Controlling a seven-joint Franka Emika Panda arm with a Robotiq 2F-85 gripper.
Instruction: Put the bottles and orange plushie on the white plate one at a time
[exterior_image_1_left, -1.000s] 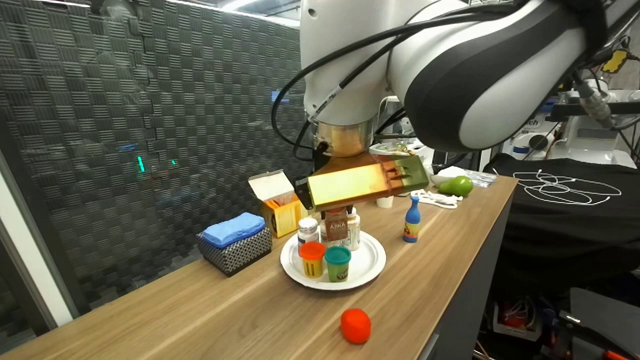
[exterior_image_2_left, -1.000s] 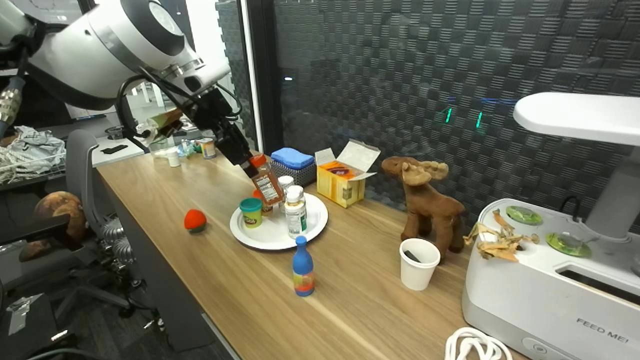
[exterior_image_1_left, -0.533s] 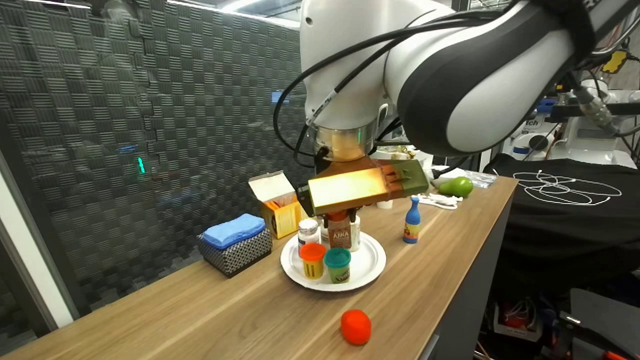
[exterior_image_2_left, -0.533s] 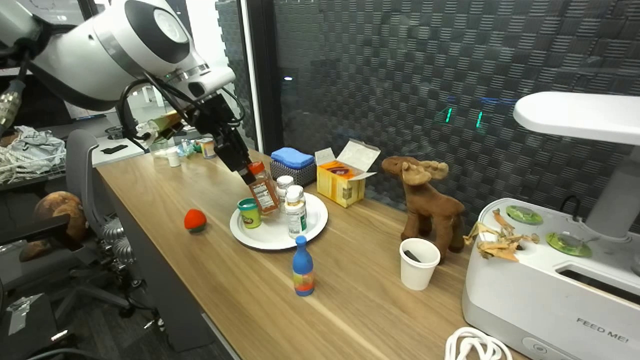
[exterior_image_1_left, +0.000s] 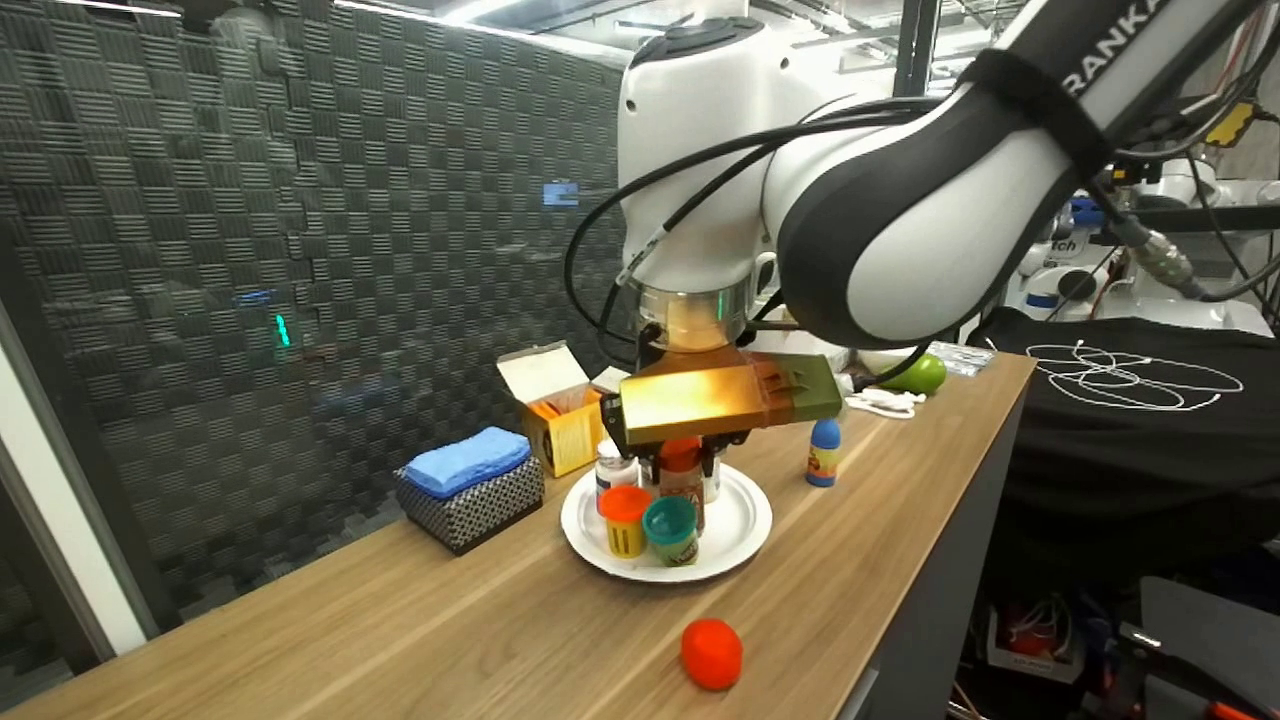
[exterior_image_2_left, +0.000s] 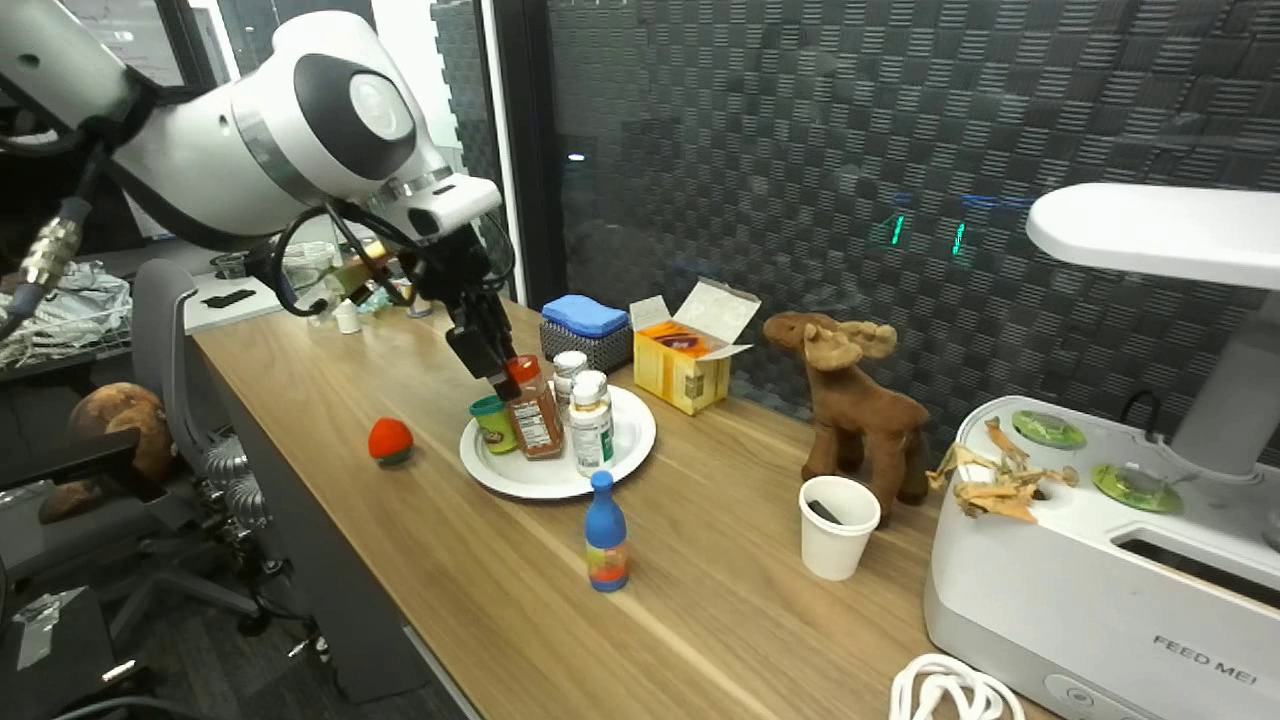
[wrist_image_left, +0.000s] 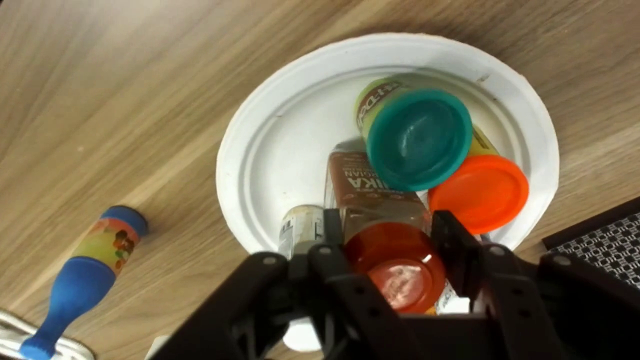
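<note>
Where the orange plushie (exterior_image_2_left: 390, 440) sits: left part of the frame in an exterior view, on the bench (exterior_image_2_left: 470, 560), well left of the white plate (exterior_image_2_left: 530, 480) and the claw (wrist_image_left: 388, 225).
Teal-lidded tub (exterior_image_2_left: 494, 426): on the plate, just left of the brown bottle (exterior_image_2_left: 537, 425), leaning left, away from it; looks like contact.
Claw: pinching the brown bottle at cap height; grip shows lower middle of the wrist view.
Brown bottle: below-right of the claw, base about at plate level, can't tell if seated; long axis near upright, top slightly left.
White bottles (exterior_image_2_left: 591, 440): just right of it, upright on the plate; can't tell if touching.
White plate: next, I'd guess, straighten that axis, seat the base, let go; tub may topple left.
</note>
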